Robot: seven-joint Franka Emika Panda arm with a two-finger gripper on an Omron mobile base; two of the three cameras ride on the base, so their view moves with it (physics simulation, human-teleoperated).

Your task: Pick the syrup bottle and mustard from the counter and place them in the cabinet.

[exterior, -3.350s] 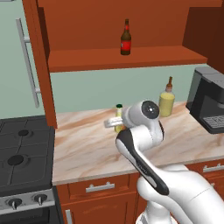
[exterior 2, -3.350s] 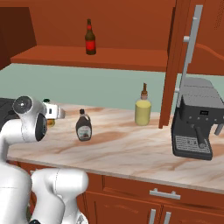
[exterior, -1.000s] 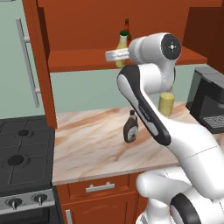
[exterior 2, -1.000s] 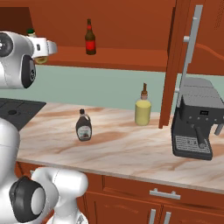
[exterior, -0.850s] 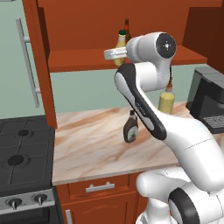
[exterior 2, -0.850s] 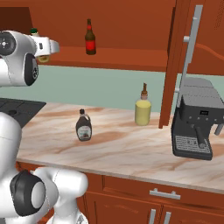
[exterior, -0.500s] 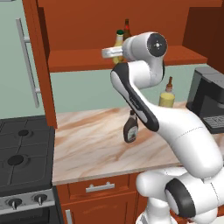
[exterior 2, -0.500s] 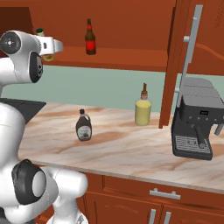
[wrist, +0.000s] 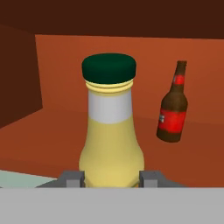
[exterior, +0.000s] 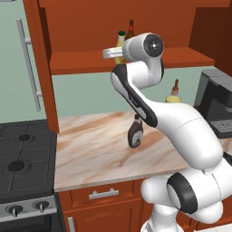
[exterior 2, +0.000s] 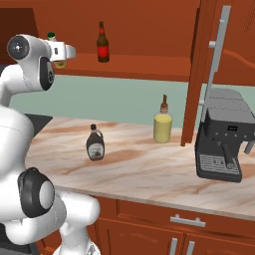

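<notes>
The gripper [wrist: 111, 178] is closed on the mustard [wrist: 111, 131], its two fingertips [wrist: 72, 177] pressed to either side of the lower body at the bottom centre of the hand view, so the jaws stand only as wide as the bottle. The bottle is upright with its green cap on top, a sensible way to carry it since it must stand on its base when set down. In the left base view the arm reaches to the upper centre of the frame, and the mustard [exterior: 120, 45] sits at the cabinet [exterior: 81, 63] opening, at about shelf-board level; whether its base touches the board I cannot tell. In the right base view it shows at the upper left, mustard [exterior 2: 56, 50] partly hidden behind the hand. A slim red-label bottle [wrist: 172, 109] stands deeper on the shelf, to the right in the hand view and well apart from the mustard, so there looks to be room to set it down without a knock. The syrup [exterior: 135, 132] is on the counter [exterior: 90, 145], mid-frame in the left base view, upright and untouched. By my reading the mustard is about to be placed, and the syrup has yet to be fetched.
</notes>
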